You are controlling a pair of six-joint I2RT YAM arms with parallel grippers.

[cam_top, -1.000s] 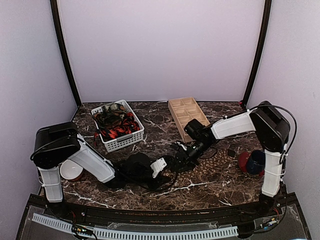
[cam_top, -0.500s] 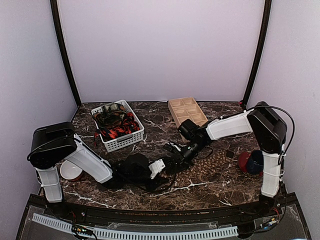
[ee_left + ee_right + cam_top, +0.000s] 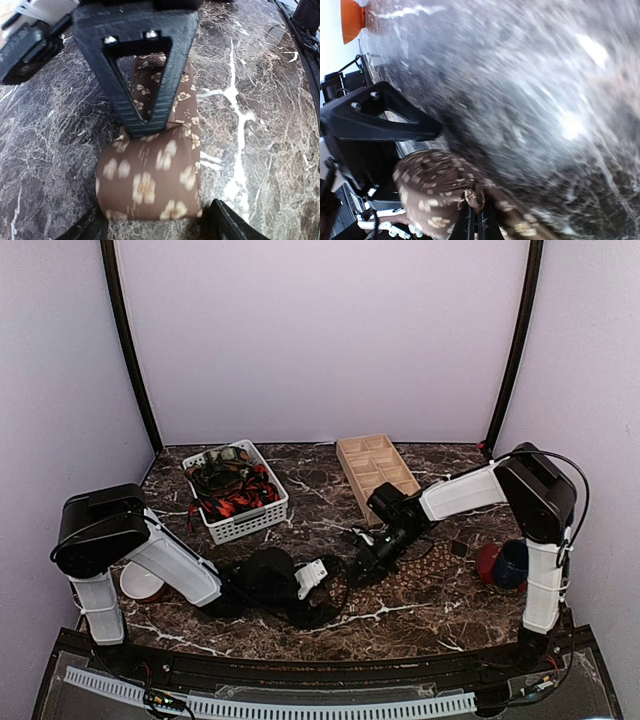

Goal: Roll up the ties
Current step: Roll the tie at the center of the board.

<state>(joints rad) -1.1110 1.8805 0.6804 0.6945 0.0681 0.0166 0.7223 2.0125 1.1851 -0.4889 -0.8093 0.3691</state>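
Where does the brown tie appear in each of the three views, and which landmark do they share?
Top external: tie, right of centre, by the right hand.
Left wrist: tie, rolled, lower centre.
Right wrist: tie, bottom left.
Shared landmark: the shut right hand at the tie.

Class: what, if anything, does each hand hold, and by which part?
Right hand pinches the brown tie by the fabric just beside its rolled end. Left hand stands open around that end, gripping nothing.
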